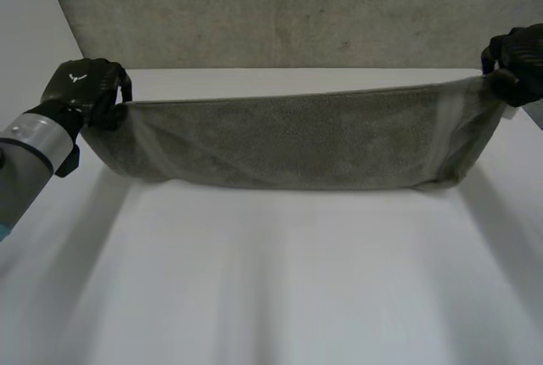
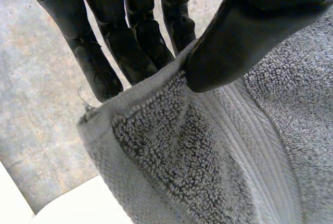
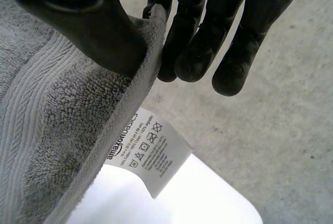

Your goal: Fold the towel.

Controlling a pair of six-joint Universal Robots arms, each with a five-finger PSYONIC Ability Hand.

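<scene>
White table (image 1: 280,289), grey wall (image 1: 280,8) behind. Grey towel (image 1: 297,140) hangs stretched left to right over the table's far part. Left hand (image 1: 83,85) pinches its left top corner, thumb against fingers. Right hand (image 1: 517,58) pinches the right top corner the same way, with the white care label (image 3: 151,153) just beside it.

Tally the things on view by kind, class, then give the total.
Grey towel: 1
White care label: 1
Black robot hands: 2 (left hand, right hand, each pinching a towel corner)
White table: 1
Total: 5
</scene>
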